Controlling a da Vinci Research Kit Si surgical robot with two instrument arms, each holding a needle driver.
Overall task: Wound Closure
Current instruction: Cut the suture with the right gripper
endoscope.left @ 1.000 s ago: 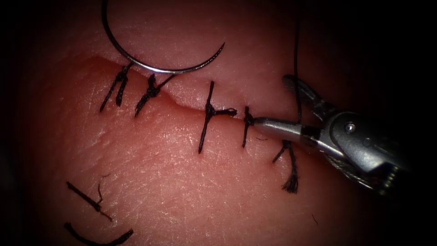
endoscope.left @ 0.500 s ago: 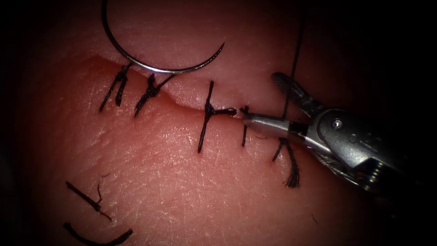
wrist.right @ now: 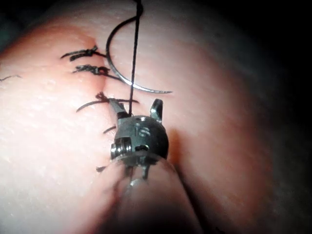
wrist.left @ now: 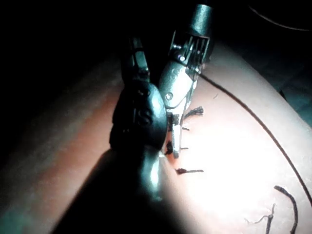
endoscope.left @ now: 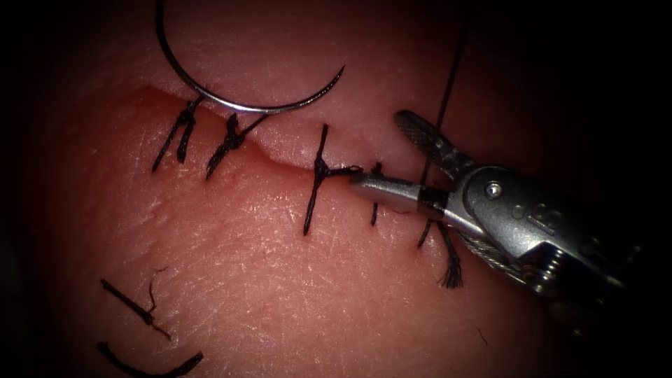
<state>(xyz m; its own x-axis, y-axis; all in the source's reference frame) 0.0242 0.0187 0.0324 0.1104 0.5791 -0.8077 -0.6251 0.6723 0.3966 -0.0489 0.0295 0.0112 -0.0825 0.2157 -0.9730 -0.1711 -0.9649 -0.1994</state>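
Observation:
The curved needle (endoscope.left: 231,98) lies free on the tissue (endoscope.left: 266,280) above the left end of the cut (endoscope.left: 280,162); neither tool holds it, and its point faces right. My right tool (endoscope.left: 378,151) stands open over the cut's right part, among several black stitches (endoscope.left: 316,178). Its lower jaw lies along the cut. The thread (endoscope.left: 448,77) runs up between the jaws, which hold nothing. In the right wrist view the thread (wrist.right: 134,48) crosses the needle (wrist.right: 126,80) above the open right tool (wrist.right: 134,103). The left tool (wrist.left: 136,53) is dark, beside the right tool (wrist.left: 171,139).
Cut ends of thread (endoscope.left: 133,308) lie loose on the tissue at the lower left. A frayed thread tail (endoscope.left: 451,269) hangs below the rightmost stitch, under the right tool's wrist.
The right tool has moved left along the cut with its jaws still open. The thread between them now slants more. The needle has not moved.

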